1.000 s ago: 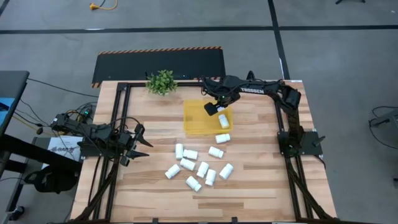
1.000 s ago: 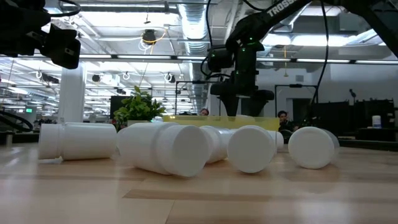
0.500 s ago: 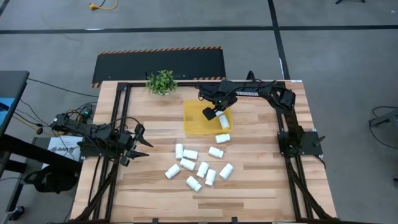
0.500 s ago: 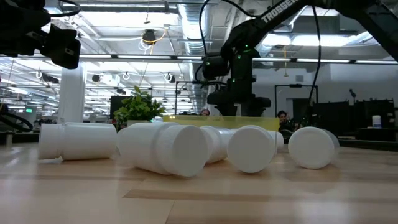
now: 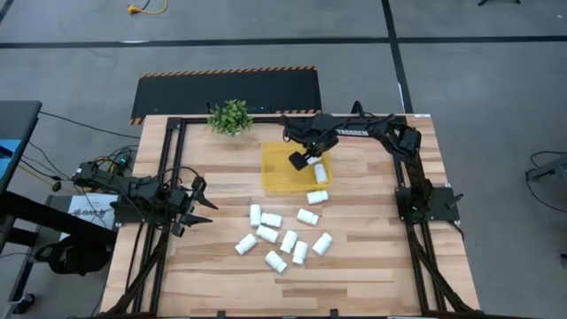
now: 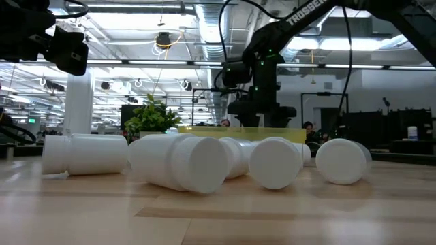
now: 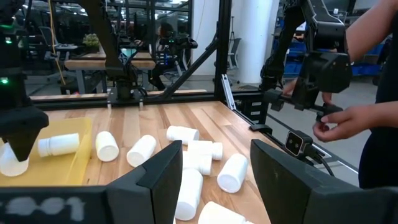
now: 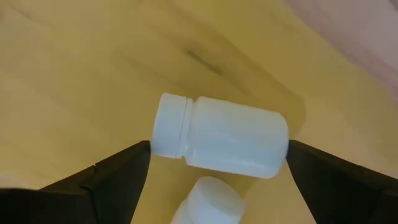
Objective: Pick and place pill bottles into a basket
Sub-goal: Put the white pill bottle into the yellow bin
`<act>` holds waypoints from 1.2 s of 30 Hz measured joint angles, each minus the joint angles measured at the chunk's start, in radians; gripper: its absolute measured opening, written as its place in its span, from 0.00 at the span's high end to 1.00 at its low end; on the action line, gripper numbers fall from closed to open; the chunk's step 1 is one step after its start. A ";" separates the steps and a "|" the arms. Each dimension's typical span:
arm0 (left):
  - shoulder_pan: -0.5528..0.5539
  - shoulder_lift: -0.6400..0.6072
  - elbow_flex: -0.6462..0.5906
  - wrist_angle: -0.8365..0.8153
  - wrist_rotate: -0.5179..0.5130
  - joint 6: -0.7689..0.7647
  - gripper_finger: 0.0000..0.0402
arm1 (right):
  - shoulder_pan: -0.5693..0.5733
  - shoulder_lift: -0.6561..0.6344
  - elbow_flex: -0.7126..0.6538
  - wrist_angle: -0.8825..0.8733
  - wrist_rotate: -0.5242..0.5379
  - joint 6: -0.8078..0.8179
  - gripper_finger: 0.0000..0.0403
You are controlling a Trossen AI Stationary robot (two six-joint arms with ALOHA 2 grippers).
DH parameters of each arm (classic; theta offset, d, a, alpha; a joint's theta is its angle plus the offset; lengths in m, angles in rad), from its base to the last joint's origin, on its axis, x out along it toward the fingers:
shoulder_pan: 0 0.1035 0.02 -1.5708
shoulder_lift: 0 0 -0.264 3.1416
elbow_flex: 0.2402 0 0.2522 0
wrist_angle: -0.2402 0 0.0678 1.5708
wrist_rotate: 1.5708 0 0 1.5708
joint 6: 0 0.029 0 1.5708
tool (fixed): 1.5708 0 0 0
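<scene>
- The wooden table (image 5: 372, 257) carried both arms' black frames, with the small green plant (image 5: 230, 116) at its far edge.
- The right arm (image 5: 390, 135) reached across the far side of the table, its gripper (image 5: 303, 159) hanging over the yellow basket (image 5: 276, 175).
- The basket sat near the far middle of the table, just beside the plant; in the low view its yellow wall (image 6: 225, 134) showed behind the loose bottles.
- The left gripper (image 5: 202, 204) waited at the table's left edge, fingers part open and holding nothing, well apart from the bottles.
- The right gripper's fingers (image 8: 118, 174) stood spread wide on either side of a pill bottle (image 8: 221, 135) lying on its side on the basket floor, clear of both fingers; a second bottle (image 8: 208, 200) lay just beside it.
- One bottle (image 5: 316, 197) lay on the wood just outside the basket's near corner.
- Nine more bottles (image 5: 288, 240) lay scattered in a loose cluster at mid-table, near each other, some touching.
- A person's hands (image 7: 339, 121) showed beyond the table.
</scene>
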 joint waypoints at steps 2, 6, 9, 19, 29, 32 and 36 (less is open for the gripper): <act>0.000 0.000 0.000 0.000 0.000 0.000 0.56 | 0.000 0.000 0.011 -0.016 -0.002 -0.006 0.09; 0.000 0.000 0.000 0.000 0.000 0.000 0.56 | 0.000 0.000 0.047 -0.052 -0.007 -0.006 0.09; 0.000 0.000 0.000 0.000 0.000 0.000 0.56 | 0.000 0.000 0.086 -0.099 -0.007 -0.007 0.09; 0.000 0.000 0.000 0.000 0.000 0.000 0.56 | 0.055 -0.056 0.189 -0.279 -0.045 0.136 0.09; 0.000 0.000 0.000 0.000 0.000 0.000 0.56 | 0.251 -0.239 0.190 -0.376 0.102 0.591 0.09; 0.000 0.000 0.000 0.000 0.000 0.000 0.56 | 0.304 -0.266 0.190 -0.383 0.072 0.768 0.09; 0.000 0.000 0.000 0.000 0.000 0.000 0.56 | 0.364 -0.278 0.190 -0.408 0.062 0.908 0.09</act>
